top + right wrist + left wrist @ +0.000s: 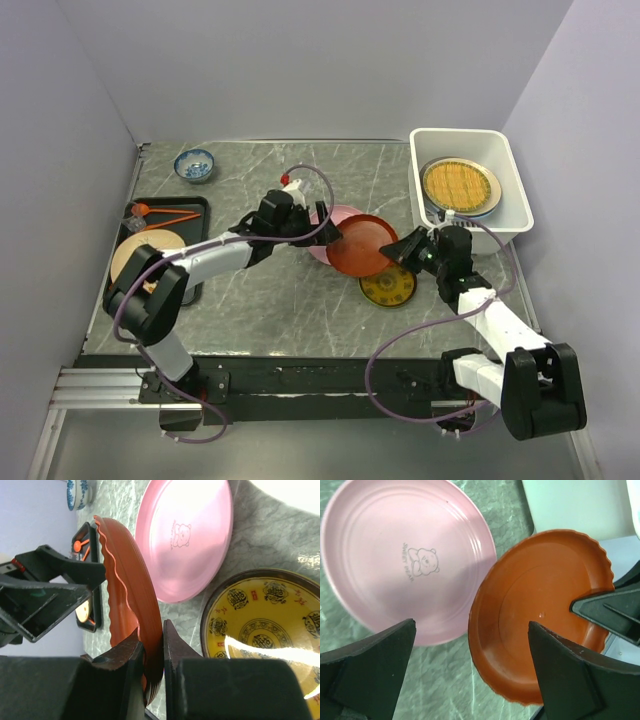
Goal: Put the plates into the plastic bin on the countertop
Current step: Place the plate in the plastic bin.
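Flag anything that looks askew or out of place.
The red-orange plate is tilted steeply on edge over the countertop, its rim pinched in the right hand, with the left hand open beside it. That looks like a handover, not a fault. Nothing spilled or broken shows.

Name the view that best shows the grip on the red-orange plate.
Right wrist: the right gripper pinches the red-orange plate edge-on at its rim. Left wrist shows its face; top external shows it small, from above.
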